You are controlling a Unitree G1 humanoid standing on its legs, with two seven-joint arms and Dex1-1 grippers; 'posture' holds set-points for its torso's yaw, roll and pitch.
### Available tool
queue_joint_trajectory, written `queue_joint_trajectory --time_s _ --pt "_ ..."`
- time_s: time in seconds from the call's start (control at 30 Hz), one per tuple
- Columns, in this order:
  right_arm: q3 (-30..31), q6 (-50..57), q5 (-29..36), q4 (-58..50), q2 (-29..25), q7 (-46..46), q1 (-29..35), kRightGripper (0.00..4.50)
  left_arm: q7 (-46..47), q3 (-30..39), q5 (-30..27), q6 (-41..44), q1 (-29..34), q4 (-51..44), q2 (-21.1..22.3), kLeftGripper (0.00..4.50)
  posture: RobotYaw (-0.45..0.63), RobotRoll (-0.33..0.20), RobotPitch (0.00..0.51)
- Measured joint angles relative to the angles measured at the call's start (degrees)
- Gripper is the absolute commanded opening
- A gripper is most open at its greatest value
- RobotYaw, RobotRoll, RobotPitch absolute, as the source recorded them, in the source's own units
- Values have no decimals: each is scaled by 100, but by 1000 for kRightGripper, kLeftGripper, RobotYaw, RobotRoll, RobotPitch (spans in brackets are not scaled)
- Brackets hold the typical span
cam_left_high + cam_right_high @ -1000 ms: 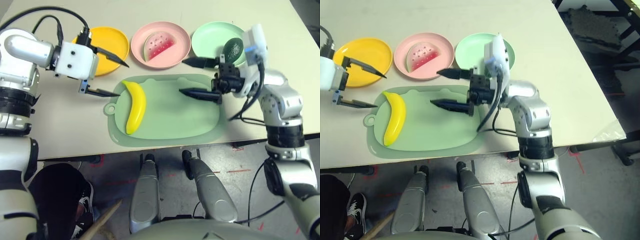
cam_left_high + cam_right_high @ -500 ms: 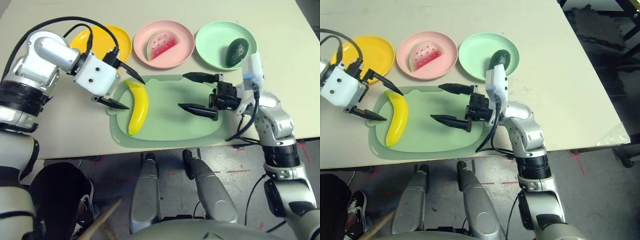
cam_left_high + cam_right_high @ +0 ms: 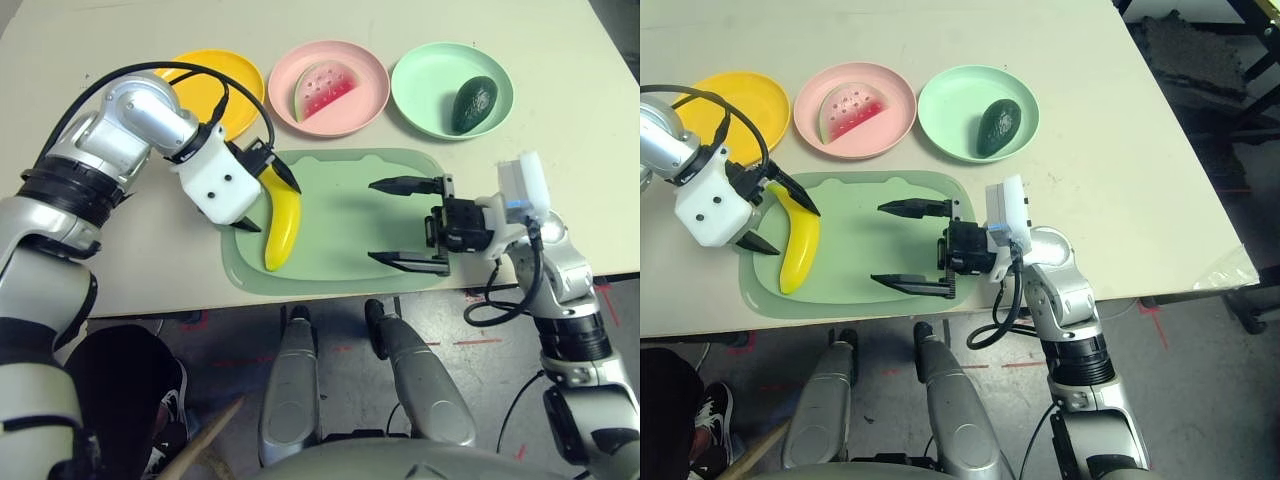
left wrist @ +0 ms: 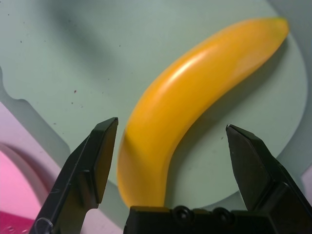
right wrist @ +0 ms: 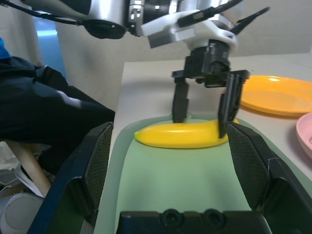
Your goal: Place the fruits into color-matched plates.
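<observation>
Yellow banana (image 3: 281, 212) lies flat on the pale green cutting mat (image 3: 340, 250), near the mat's left end. Its long axis runs roughly front-to-back: one tip points toward the plates, the other toward the robot, and the curve bulges to the right. Left gripper (image 3: 264, 190) points down over the far half of the banana, jaws wide apart, one finger on each side; contact hard to judge, looks like a straddle with no grip. Right gripper (image 3: 398, 222) hovers over the mat's right part, jaws also wide apart, holding nothing, well clear of the banana. Yellow-orange plate (image 3: 236, 75) sits just beyond the mat's left corner, partly behind the left arm. Watermelon wedge (image 3: 322, 90) is in the pink plate (image 3: 360, 62), avocado (image 3: 473, 103) in the mint green plate (image 3: 425, 80). Nothing lies between banana and yellow-orange plate except the arm itself.
</observation>
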Motion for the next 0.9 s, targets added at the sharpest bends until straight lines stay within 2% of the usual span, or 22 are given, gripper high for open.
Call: queue_joint_trajectory --time_s 0.03,0.33,0.7,0.9 --pt "6 -9 0 -3 -2 0 13 4454 0 21 26 -60 -7 55 -28 4500 4 0 413" --pt "144 -93 -1 -7 -35 -16 119 4500 8 22 186 -164 -1 287 -70 1655 3 0 400" --pt "180 -169 0 -6 -42 -80 119 4500 8 -18 115 102 -33 283 -2 1630 11 0 402" --pt "173 -156 14 -2 -145 -89 103 4500 0 264 473 287 -264 817 -24 1630 9 0 400"
